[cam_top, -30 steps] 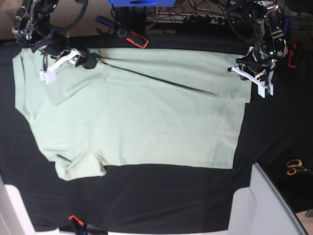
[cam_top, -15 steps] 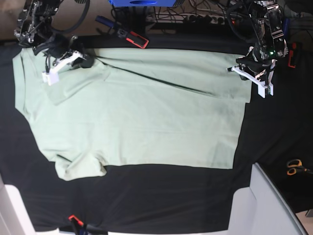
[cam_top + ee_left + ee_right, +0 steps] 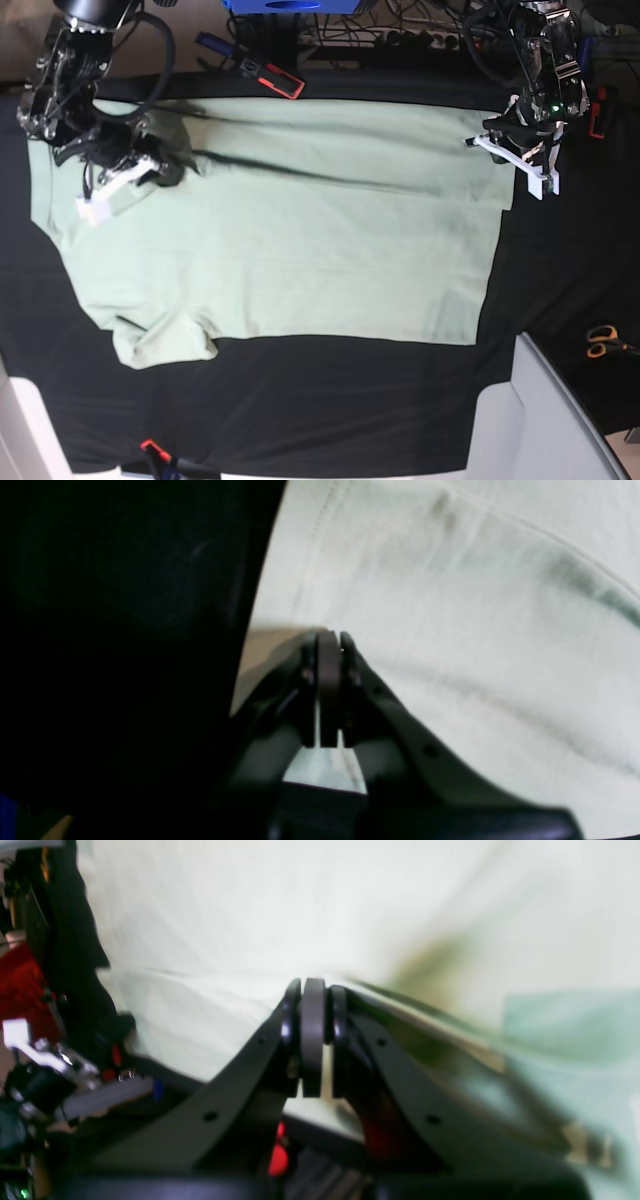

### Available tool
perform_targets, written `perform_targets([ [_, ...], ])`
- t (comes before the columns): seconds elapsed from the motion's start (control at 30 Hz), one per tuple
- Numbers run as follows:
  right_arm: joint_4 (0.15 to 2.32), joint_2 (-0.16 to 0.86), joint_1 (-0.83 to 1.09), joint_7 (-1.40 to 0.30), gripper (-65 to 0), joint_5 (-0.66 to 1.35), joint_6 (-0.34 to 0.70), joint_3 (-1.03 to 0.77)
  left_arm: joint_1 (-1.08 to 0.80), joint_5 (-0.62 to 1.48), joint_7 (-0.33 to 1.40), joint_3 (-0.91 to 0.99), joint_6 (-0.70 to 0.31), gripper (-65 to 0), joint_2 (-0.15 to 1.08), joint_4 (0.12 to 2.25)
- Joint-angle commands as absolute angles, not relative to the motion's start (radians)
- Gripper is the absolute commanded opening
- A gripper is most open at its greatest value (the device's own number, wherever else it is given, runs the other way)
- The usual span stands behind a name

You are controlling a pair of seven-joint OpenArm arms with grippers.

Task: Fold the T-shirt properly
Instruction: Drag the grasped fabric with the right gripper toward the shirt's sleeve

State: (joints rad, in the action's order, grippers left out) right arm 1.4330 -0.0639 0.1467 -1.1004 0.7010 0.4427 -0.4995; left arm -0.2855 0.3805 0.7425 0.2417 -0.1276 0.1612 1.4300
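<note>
— Both tools together?
— Yes: left tool (image 3: 535, 172) pinches the T-shirt (image 3: 300, 230) hem, right tool (image 3: 100, 195) its sleeve end (cloth spreads between them over the worktop (image 3: 330, 410)).

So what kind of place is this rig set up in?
Most likely a robotics lab bench, not a home. The T-shirt lies on a black table cloth, a tangle of cables and a power strip runs along the back edge, and orange-handled scissors lie at the side.
</note>
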Motion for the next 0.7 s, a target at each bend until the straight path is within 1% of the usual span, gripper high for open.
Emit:
perform_targets([
  [0.0,1.446,-0.054,0.131,-1.093,-64.7,0.722,0.447,-0.499,-0.288,0.364,0.751,0.248,-0.11,-65.0,0.174,1.435],
  [0.13,1.434,-0.045,0.101,-1.102,-64.7,0.722,0.447,-0.498,-0.286,0.364,0.751,0.248,-0.11,-65.0,0.174,1.435],
  [0.33,1.34,-0.041,0.033,-1.129,-64.7,0.722,0.447,-0.498,-0.286,0.364,0.751,0.248,-0.11,-65.0,0.174,1.435],
  [0.53,1.333,-0.039,-0.004,-1.129,-64.7,0.719,0.447,-0.496,-0.286,0.364,0.751,0.248,-0.11,-65.0,0.176,1.435],
  [0.67,1.333,-0.025,-0.027,-1.13,-64.3,0.659,0.447,-0.496,-0.286,0.364,0.751,0.248,-0.11,-65.0,0.176,1.435],
])
